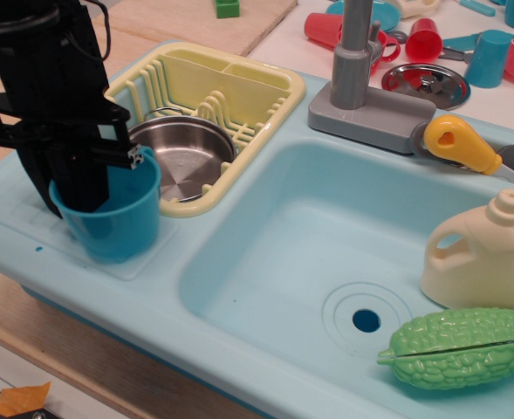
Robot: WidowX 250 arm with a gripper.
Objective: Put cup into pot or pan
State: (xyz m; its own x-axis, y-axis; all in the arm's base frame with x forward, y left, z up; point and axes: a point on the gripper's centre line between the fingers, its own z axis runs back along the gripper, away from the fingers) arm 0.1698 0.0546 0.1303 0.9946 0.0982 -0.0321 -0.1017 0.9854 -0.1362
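Observation:
The large teal-blue cup (117, 223) stands upright on the light-blue counter left of the sink, just in front of the dish rack. The shiny steel pot (187, 159) sits inside the yellow rack (248, 83), directly behind and to the right of the cup, and holds nothing. My black gripper (60, 188) comes down from above at the cup's left rim. One finger is inside the cup and one outside, pinched on the left wall. The cup's handle is hidden.
The sink basin (265, 262) to the right holds a cream bottle (479, 253) and a green gourd (457, 347). A grey faucet (354, 52) stands behind it, with a yellow-orange toy (457, 144) beside it. A metal lid (425, 83), red cups (422, 39) and a small blue cup (488, 57) sit far back.

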